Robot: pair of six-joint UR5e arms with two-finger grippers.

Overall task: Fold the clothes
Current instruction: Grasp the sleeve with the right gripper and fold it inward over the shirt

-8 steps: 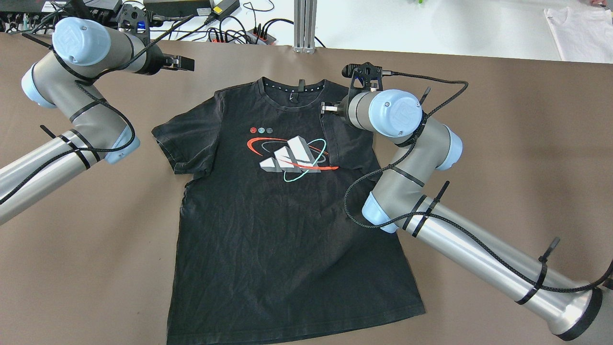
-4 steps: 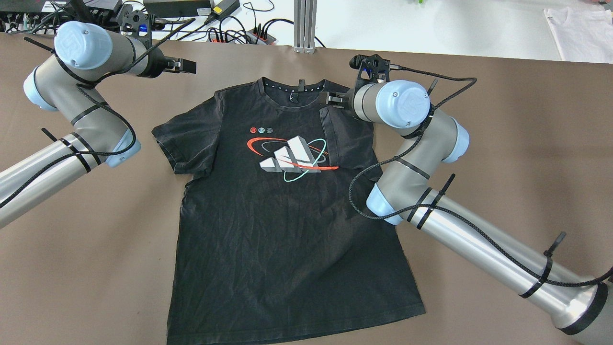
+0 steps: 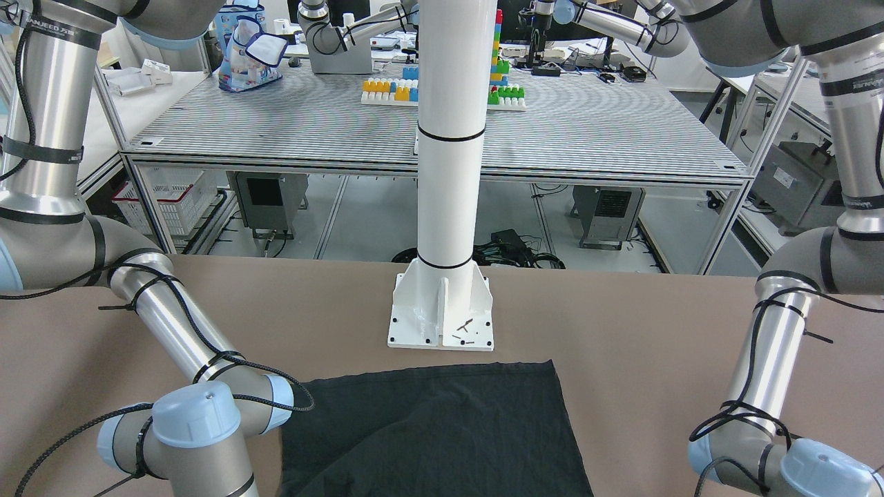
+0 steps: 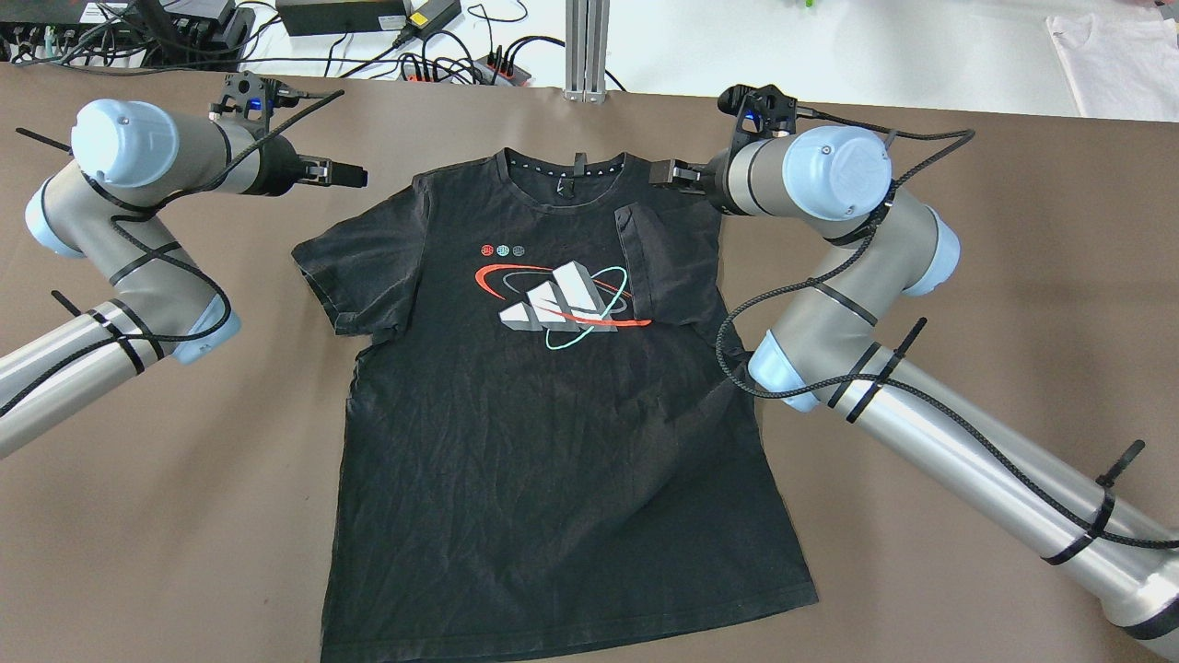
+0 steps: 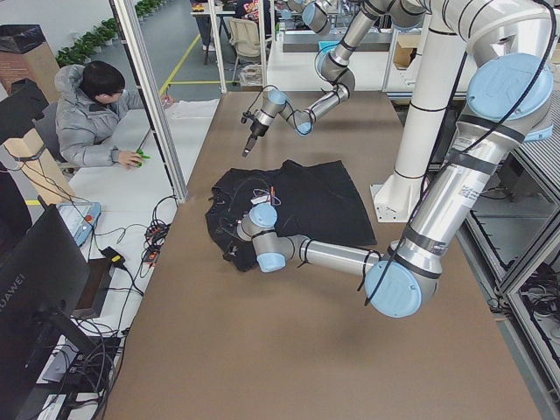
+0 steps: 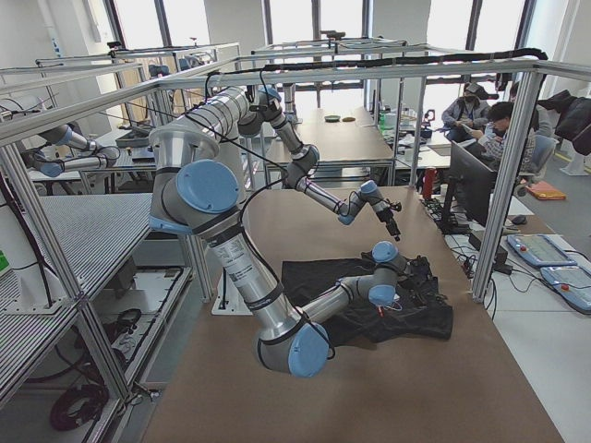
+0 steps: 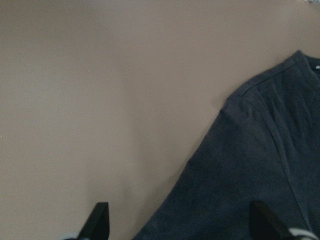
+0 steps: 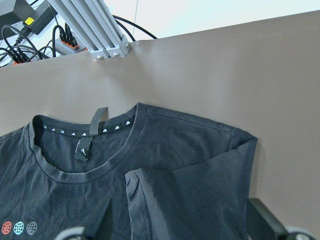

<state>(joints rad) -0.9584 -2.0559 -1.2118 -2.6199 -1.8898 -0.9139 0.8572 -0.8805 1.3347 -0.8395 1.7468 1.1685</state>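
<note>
The black T-shirt lies spread out, front up, in the middle of the brown table. Its collar points away from the robot, and its hem sits just short of the white pole's base plate, with a strip of bare table between them. A print of three white bars ringed in red and teal sits across the chest. The cloth is a bit creased all over. The sleeve on the robot's right, the folded sleeve, is turned inward and lies on the chest beside the print. The other sleeve is spread flat out to the side.

The right gripper hangs over that folded shoulder, near the collar. In its wrist camera the fingers stand wide apart with nothing between them, the folded cloth showing below. From the table's end it looks raised clear of the fabric. The left gripper hovers over bare table just beside the shirt's other shoulder. Its fingertips are likewise spread and empty.

Beyond the far edge of the table there is a tangle of cables and power bricks, and a white garment lies on the pale surface. A person in a grey jacket sits at that side.
</note>
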